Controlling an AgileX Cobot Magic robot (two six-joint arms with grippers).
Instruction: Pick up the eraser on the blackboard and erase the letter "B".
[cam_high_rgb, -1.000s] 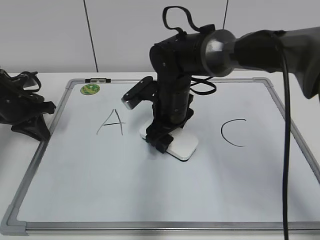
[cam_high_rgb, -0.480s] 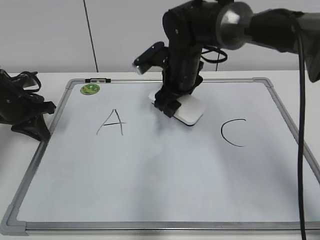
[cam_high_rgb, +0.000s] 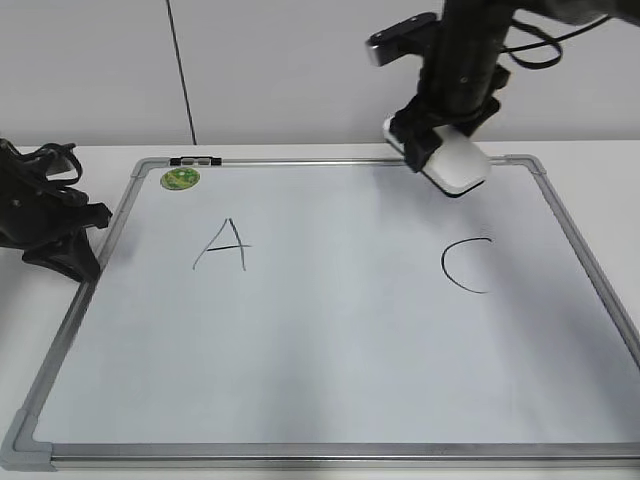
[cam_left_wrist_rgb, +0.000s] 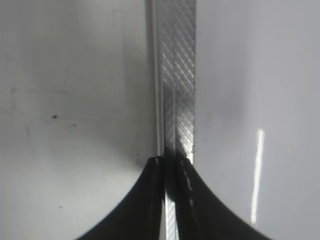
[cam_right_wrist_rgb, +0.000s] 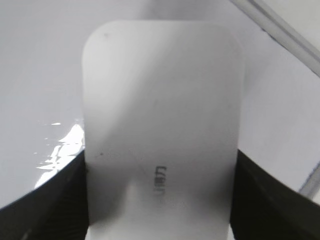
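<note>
The blackboard (cam_high_rgb: 320, 350) is a white board with a grey frame lying flat on the table. A black "A" (cam_high_rgb: 223, 245) and a black "C" (cam_high_rgb: 466, 265) are on it; no letter "B" shows between them, the surface there is blank. My right gripper (cam_high_rgb: 430, 140) is shut on the white eraser (cam_high_rgb: 455, 162) and holds it in the air over the board's far right edge. The eraser fills the right wrist view (cam_right_wrist_rgb: 160, 130) between the jaws. My left gripper (cam_high_rgb: 60, 250) rests by the board's left edge, jaws shut (cam_left_wrist_rgb: 170, 162) over the frame (cam_left_wrist_rgb: 177, 90).
A round green sticker (cam_high_rgb: 180, 178) sits at the board's far left corner. The white table (cam_high_rgb: 600, 180) surrounds the board. A grey wall stands behind.
My right gripper has lifted the eraser off the middle of the board and carried it up and to the far right. The left arm has not moved.
</note>
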